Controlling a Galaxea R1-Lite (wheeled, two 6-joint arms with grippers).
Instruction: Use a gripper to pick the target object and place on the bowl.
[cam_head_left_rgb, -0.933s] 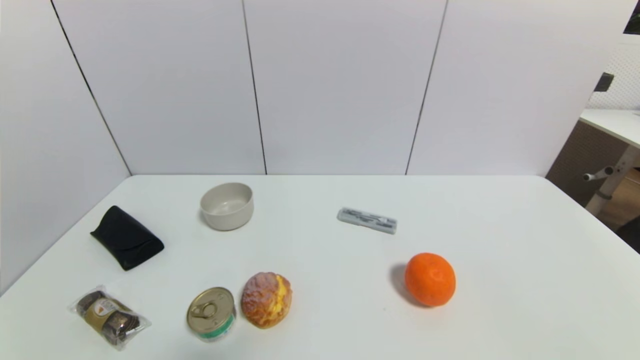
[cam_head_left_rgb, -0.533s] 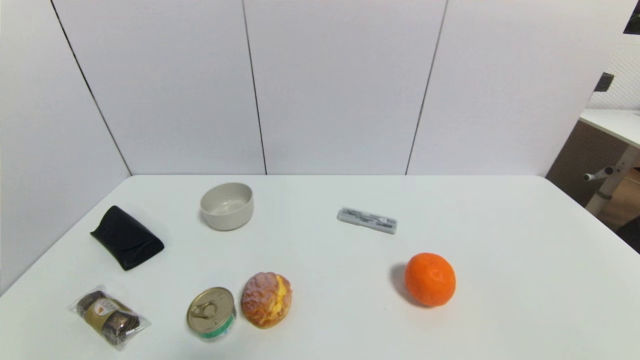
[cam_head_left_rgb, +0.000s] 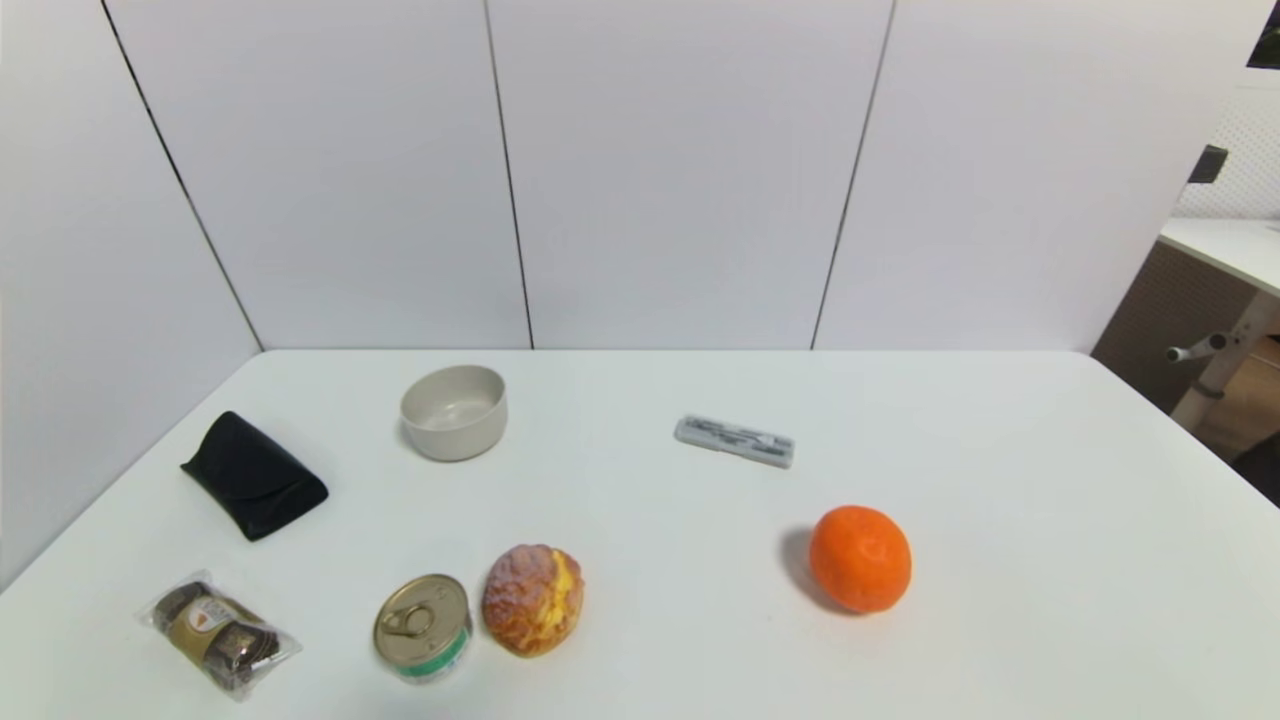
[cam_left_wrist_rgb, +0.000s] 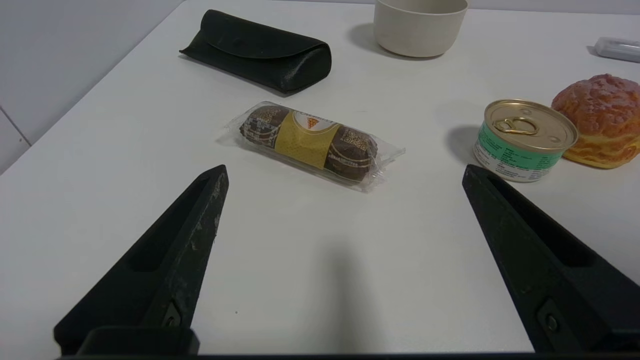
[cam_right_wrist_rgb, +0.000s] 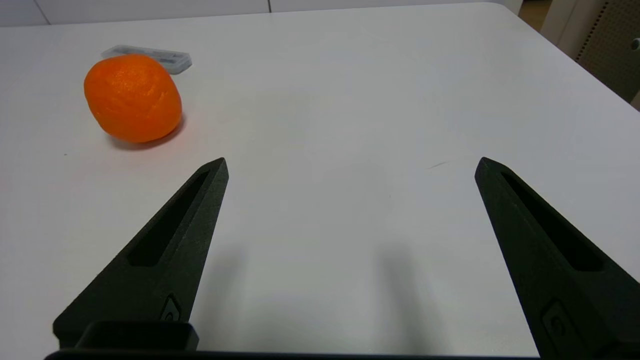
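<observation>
I'm seeing both hands hanging low over the near edge of the white bench (cam_head_left_rgb: 680, 520), neither showing in the head view. Left hand (cam_left_wrist_rgb: 345, 172) is sitting with its fingers (cam_left_wrist_rgb: 192, 235) spread wide, holding nothing, over the near left corner, facing the wrapped snack pack (cam_left_wrist_rgb: 310, 145). Right hand (cam_right_wrist_rgb: 350, 165) is likewise gaping wide, gripping nothing, over the near right part, with the orange (cam_right_wrist_rgb: 132, 97) beyond it. Bread bun (cam_head_left_rgb: 533, 599) is lying near the near edge, left of centre, just beside the gold-lidded tin can (cam_head_left_rgb: 423, 627); can't tell if they're touching. Beige bowl (cam_head_left_rgb: 454, 411) is sitting empty toward the far left, well apart from the bun. Black pouch (cam_head_left_rgb: 253, 475) is lying near the left edge, grey flat case (cam_head_left_rgb: 734, 441) past the centre.
</observation>
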